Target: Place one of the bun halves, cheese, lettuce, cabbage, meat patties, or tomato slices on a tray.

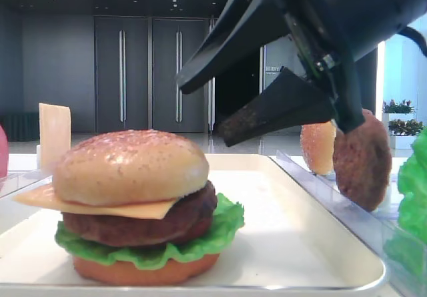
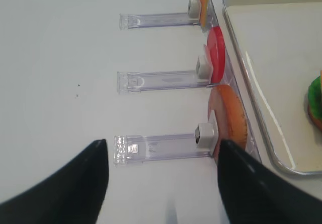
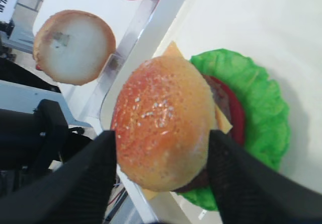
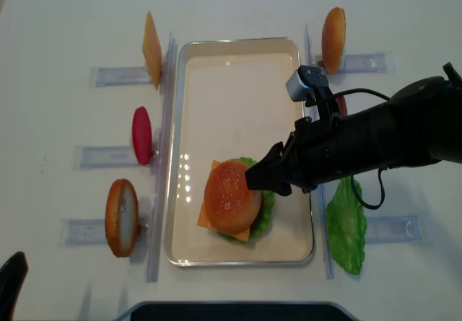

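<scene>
Shiny golden toy bun top point(image 1: 131, 165) sits on the cheese, patty & lettuce stack on the cream tray point(image 4: 238, 68) w/ low rim, so the burger looks done, & the right gripper point(image 1: 200, 103) hangs above w/ jaws wide, holding nothing.
</scene>
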`<action>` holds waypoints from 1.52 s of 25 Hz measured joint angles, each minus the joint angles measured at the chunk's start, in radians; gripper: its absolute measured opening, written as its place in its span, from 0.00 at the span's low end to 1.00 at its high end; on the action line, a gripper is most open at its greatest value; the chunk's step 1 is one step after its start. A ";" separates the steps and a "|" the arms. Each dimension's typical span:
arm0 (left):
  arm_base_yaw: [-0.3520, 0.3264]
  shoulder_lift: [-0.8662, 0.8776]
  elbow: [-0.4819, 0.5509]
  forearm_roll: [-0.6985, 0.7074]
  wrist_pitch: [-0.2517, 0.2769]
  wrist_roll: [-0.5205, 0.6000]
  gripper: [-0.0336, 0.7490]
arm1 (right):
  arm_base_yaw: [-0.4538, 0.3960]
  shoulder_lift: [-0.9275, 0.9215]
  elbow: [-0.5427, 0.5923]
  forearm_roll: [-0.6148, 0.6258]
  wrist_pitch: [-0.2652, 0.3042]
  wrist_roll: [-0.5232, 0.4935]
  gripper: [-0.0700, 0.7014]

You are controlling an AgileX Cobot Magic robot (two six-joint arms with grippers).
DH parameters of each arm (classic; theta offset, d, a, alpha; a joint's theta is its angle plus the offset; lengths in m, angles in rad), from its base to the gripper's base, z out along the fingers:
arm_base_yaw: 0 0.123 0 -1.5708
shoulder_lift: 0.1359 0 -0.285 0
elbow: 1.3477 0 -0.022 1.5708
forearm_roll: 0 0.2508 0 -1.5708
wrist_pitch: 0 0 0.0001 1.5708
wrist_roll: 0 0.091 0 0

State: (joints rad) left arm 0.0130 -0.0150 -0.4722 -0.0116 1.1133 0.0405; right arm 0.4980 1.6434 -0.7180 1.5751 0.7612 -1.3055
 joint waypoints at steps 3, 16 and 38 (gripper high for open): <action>0.000 0.000 0.000 0.000 0.000 0.000 0.70 | 0.000 -0.048 0.000 -0.072 -0.049 0.052 0.63; 0.000 0.000 0.000 0.000 0.000 0.000 0.70 | -0.203 -0.332 0.000 -0.565 -0.111 0.469 0.63; 0.000 0.000 0.000 0.000 0.000 0.000 0.70 | -0.555 -0.753 0.000 -1.533 0.310 1.164 0.63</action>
State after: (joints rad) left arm 0.0130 -0.0150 -0.4722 -0.0116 1.1133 0.0405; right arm -0.0573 0.8909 -0.7180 0.0417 1.0713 -0.1419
